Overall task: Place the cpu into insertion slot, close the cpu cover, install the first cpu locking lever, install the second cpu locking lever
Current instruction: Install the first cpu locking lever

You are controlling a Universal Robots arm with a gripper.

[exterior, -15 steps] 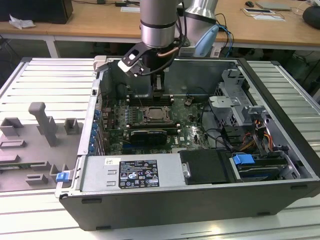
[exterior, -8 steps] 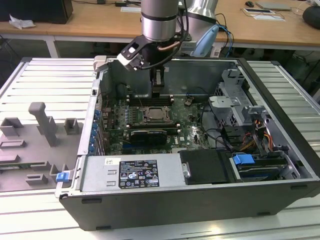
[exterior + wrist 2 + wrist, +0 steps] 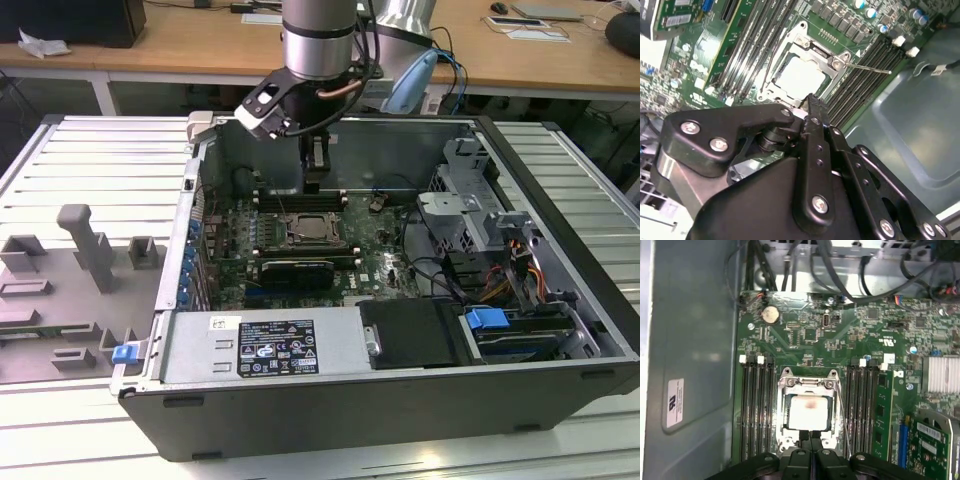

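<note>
While the gripper (image 3: 810,436) hangs with fingers pressed together and empty, the cpu (image 3: 809,412), framed by the cpu cover (image 3: 784,410), lies just beyond its tips.

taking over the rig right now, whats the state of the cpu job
Gripper: shut, nothing seen in it, tips at the socket's edge.
Pale silvery square cpu: seated in the square dark metal-rimmed insertion slot.
Silvery-bronze square frame cpu cover: down around the chip.
Done: cpu placed, cover apparently closed.
Left: the locking levers. One thin wire lever angles away from the socket, unlatched; I can't tell the other's state.
</note>
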